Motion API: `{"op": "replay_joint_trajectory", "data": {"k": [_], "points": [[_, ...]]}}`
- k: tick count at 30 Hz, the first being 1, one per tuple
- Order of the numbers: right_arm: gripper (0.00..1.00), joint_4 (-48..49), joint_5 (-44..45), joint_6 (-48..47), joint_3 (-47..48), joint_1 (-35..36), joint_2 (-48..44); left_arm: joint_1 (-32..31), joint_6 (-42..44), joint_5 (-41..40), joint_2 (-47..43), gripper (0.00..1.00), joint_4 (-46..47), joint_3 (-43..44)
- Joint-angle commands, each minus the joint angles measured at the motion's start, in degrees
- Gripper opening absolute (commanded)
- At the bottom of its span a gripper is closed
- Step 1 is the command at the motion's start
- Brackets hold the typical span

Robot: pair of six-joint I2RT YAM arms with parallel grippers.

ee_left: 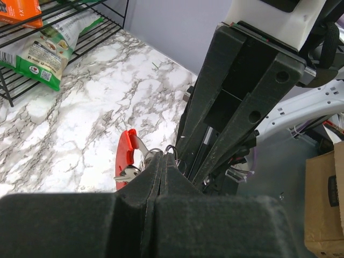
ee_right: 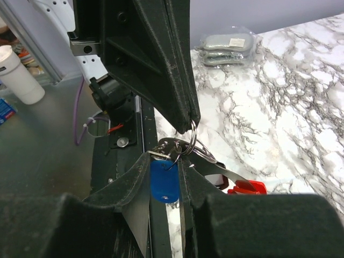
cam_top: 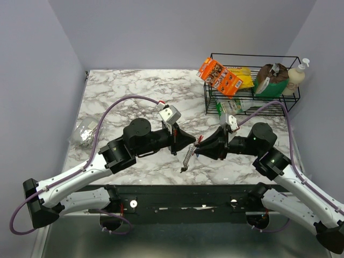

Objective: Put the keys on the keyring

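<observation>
The left pincer (cam_top: 192, 142) is clamped on the keyring (cam_top: 186, 157) — its chain hangs just below the tips. The right pincer (cam_top: 199, 145), tip to tip with it, grips the blue key (ee_right: 164, 184).

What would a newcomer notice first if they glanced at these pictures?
At centre the left tool and right tool meet tip to tip: the left pinches a dangling keyring, the right a blue key. A wire rack of snack packets stands back right.

The left arm (cam_top: 75, 180) and right arm (cam_top: 301, 188) share white links, black joints, purple cables (cam_top: 129, 97) and black wedge-shaped fingers (cam_top: 185, 141).
</observation>
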Motion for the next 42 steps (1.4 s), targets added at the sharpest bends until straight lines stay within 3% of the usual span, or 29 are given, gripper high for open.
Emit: {"op": "replay_joint_trajectory", "data": {"k": [1, 5, 7, 21, 22, 42], "points": [[0.00, -0.3, 0.5, -0.9, -0.8, 0.1, 0.6, -0.4, -1.1, -1.8, -1.3, 0.00, 5.9, 0.3], [0.01, -0.4, 0.7, -0.9, -0.8, 0.1, 0.5, -0.4, -1.6, -1.6, -1.7, 0.00, 6.4, -0.2], [0.07, -0.5, 1.4, -0.7, -0.8, 0.1, 0.1, -0.4, -1.6, -1.9, -2.1, 0.00, 6.8, -0.5], [0.81, -2.2, 9.5, -0.9, -1.7, 0.0, -6.6, -0.4, -0.6, -4.0, -3.7, 0.00, 6.2, -2.2], [0.99, -2.2, 10.0, -1.2, -1.8, 0.0, -7.2, -0.4, -0.5, -4.2, -4.0, 0.00, 6.2, -2.3], [1.00, -2.2, 12.2, -0.5, -1.7, 0.0, -8.4, -0.4, 1.6, -8.1, -2.9, 0.00, 7.1, -5.2]]}}
